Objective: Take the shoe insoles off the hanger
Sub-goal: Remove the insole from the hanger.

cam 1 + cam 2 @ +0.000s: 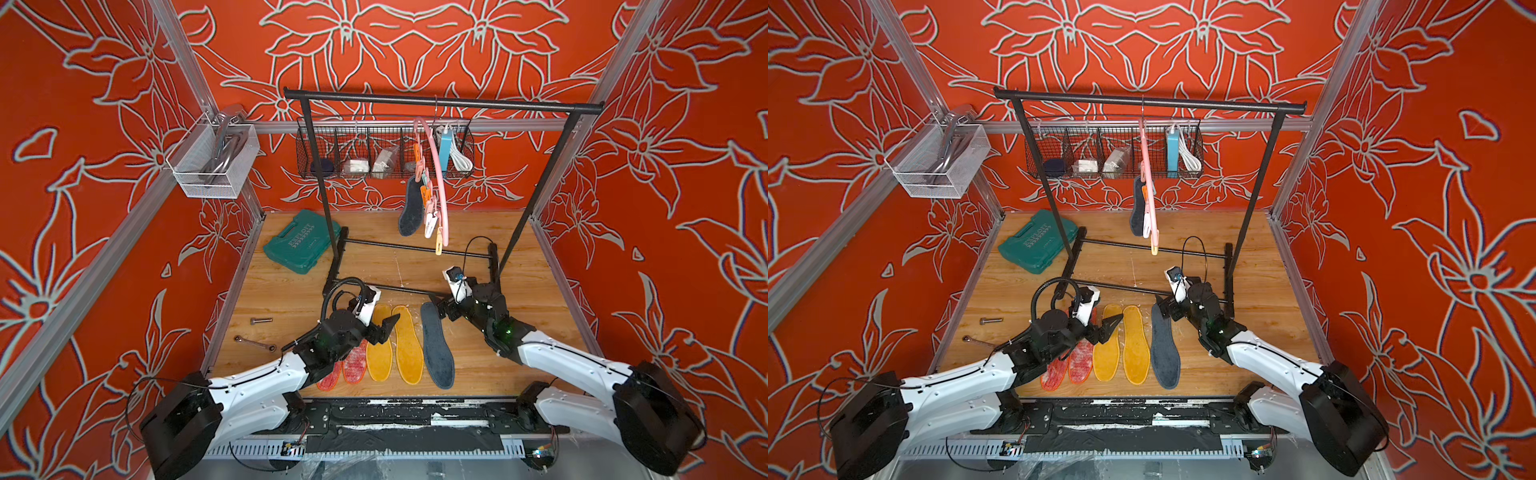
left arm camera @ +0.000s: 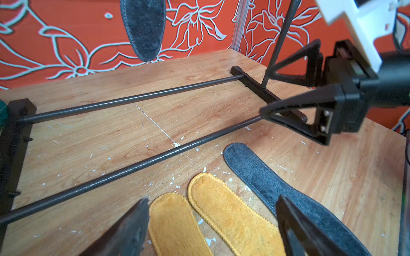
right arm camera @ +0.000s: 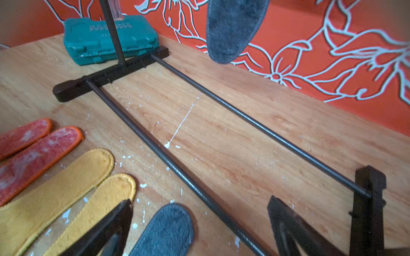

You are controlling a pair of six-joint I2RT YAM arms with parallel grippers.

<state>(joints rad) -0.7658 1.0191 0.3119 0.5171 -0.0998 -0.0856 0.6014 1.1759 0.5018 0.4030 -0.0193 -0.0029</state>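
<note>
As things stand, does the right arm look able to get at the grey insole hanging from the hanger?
Probably yes: the right gripper is open and empty, and nothing shows between it and the hanging grey insole.

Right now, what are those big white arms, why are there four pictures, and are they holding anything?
Those are two robot arms, each ending in a two-fingered pincer called a gripper. Two pictures look down from above, side by side. The other two come from small cameras on each arm's wrist. On the wooden table lie the red insoles, the yellow insoles and one dark grey insole. Another grey insole hangs from the pink hanger on the black rack. The left gripper and the right gripper are both open and hold nothing.
</note>
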